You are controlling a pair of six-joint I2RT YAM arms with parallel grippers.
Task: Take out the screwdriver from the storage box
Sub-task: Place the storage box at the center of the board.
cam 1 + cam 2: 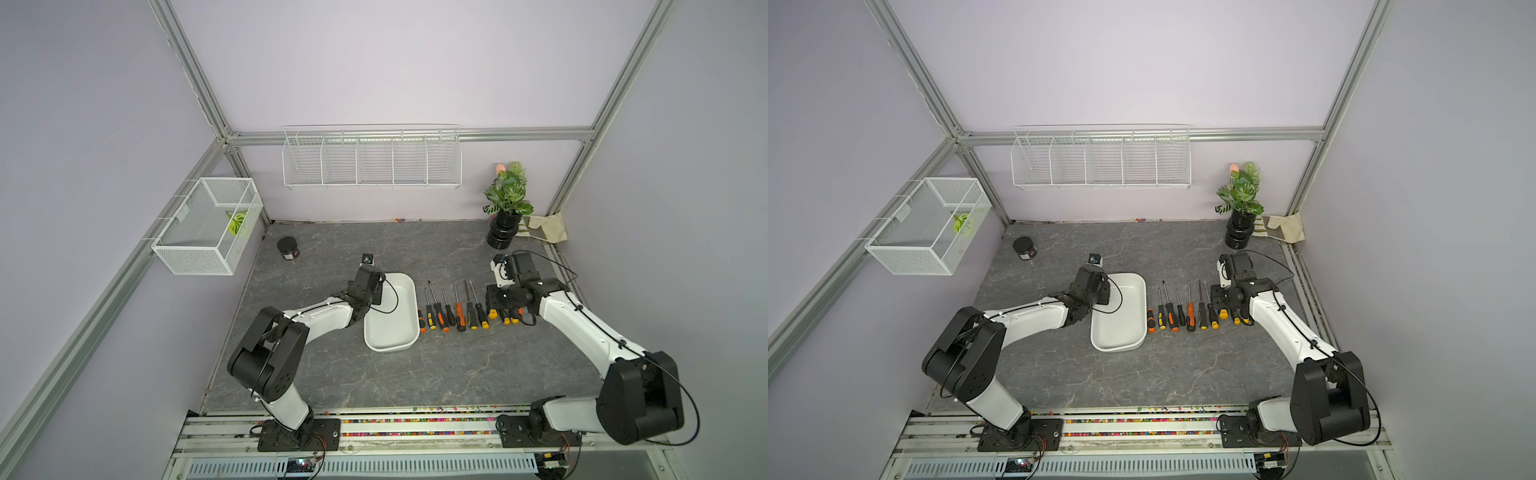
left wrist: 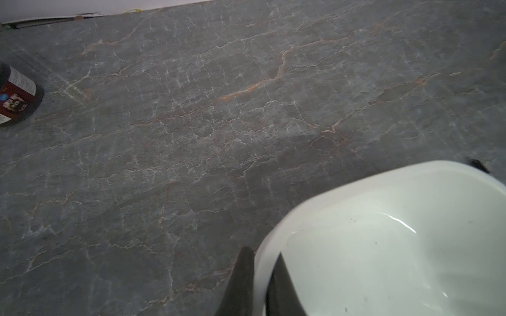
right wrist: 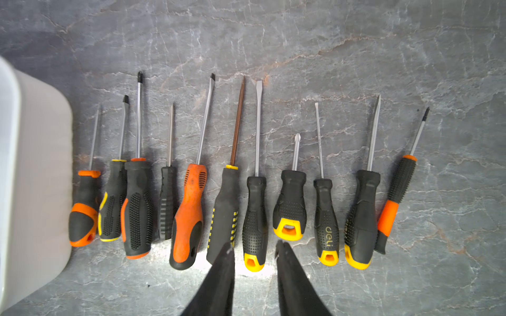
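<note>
Left gripper [image 2: 262, 253] is clamping storage box [image 2: 383, 175] rim, box looking empty. Right gripper [image 3: 254, 244] is hovering, jaws apart, over screwdrivers [image 3: 189, 213] lying right of box. Risk: nudging tightly-packed neighbours, or dragging box.

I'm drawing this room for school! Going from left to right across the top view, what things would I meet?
You'd meet: wire basket → black jar → white tub → orange screwdriver → potted plant.
</note>
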